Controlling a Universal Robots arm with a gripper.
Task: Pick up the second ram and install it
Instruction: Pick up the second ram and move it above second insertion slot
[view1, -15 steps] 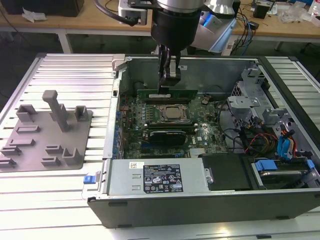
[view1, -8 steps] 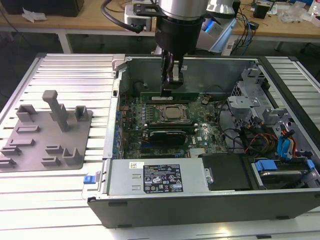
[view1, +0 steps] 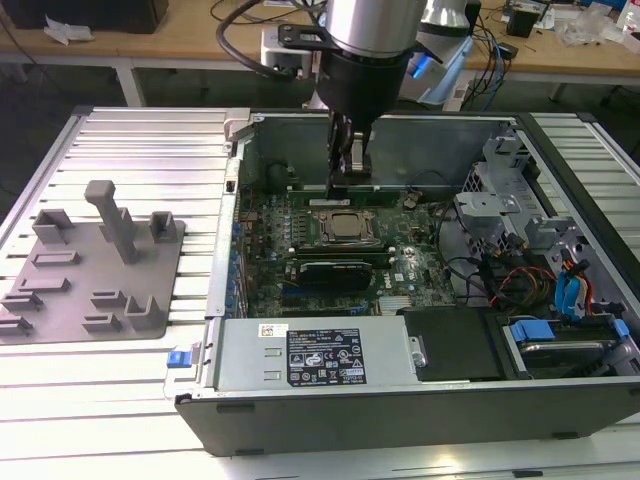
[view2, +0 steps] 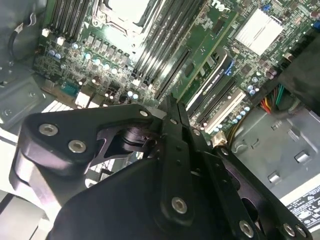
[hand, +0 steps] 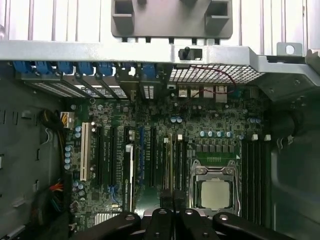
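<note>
In the exterior view my gripper (view1: 343, 183) reaches down into the open computer case (view1: 400, 410), above the slots just in front of the processor socket (view1: 345, 227). Its fingers are shut on the second ram (view1: 380, 192), a thin green stick standing on edge along the memory slots there. In the first wrist view the gripper (hand: 172, 202) pinches the stick (hand: 170, 165), seen edge-on as a pale line beside the socket (hand: 215, 192). I cannot tell whether it is seated in a slot. In the second wrist view the gripper (view2: 172, 102) hovers close over the board with its fingers together.
A wider black card (view1: 335, 270) lies in front of the socket. The grey plastic fixture (view1: 95, 260) sits on the ribbed table at the exterior view's left. The power supply (view1: 310, 355) fills the case's near side; a drive cage with cables (view1: 520, 230) crowds the right.
</note>
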